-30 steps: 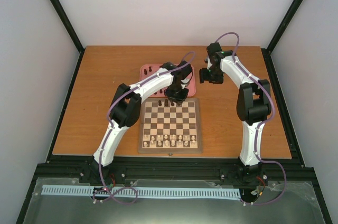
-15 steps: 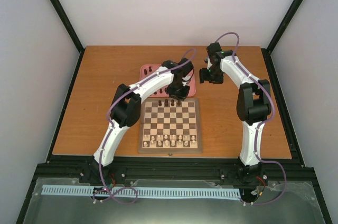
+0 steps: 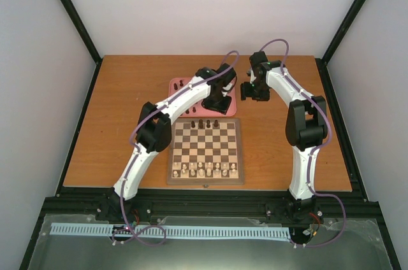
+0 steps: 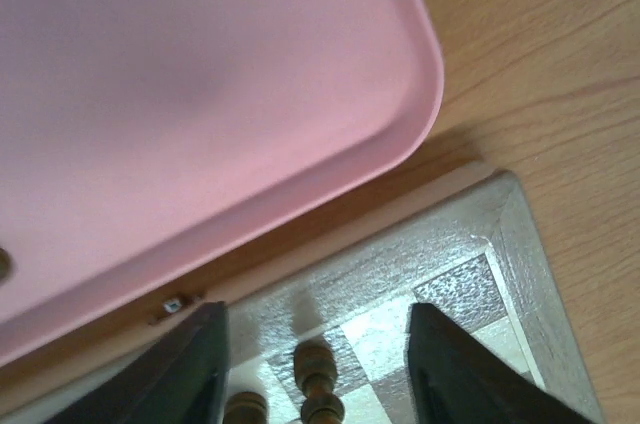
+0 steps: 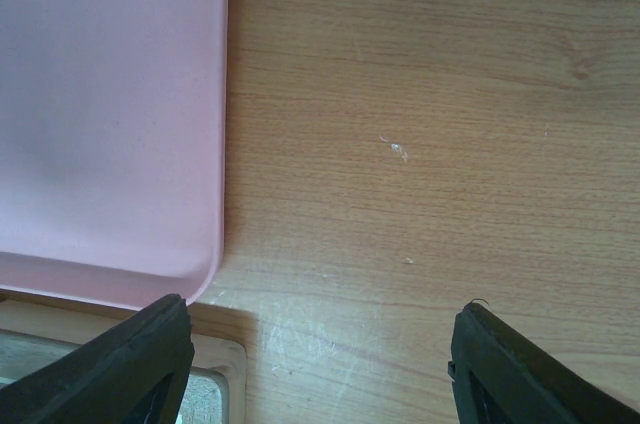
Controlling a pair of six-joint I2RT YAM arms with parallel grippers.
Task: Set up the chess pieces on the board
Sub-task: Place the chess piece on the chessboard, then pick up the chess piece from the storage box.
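The board [image 3: 205, 183] lies at the table's middle, and its corner [image 4: 520, 234] shows in the left wrist view. A few dark chess pieces [image 3: 204, 123] stand on its far row; more lie in the pink tray [image 3: 232, 109] behind it. My left gripper [image 3: 215, 108] hovers over the board's far edge. Its jaws are open, and one dark piece [image 4: 318, 384] stands free between the fingers [image 4: 190, 364], with another [image 4: 245, 409] beside it. My right gripper [image 3: 250, 96] hangs open over bare table right of the tray, nothing between its fingers [image 5: 520, 374].
Pale cream pieces [image 3: 205, 168] fill the board's near rows. The pink tray [image 4: 200, 94] lies just behind the board's far edge. A corner of the board [image 5: 215, 369] shows below the tray [image 5: 110, 114] in the right wrist view. Black frame rails border the table.
My left gripper has opened, letting go of a dark piece on the far row, and has drawn back toward the tray. The right arm has not moved.
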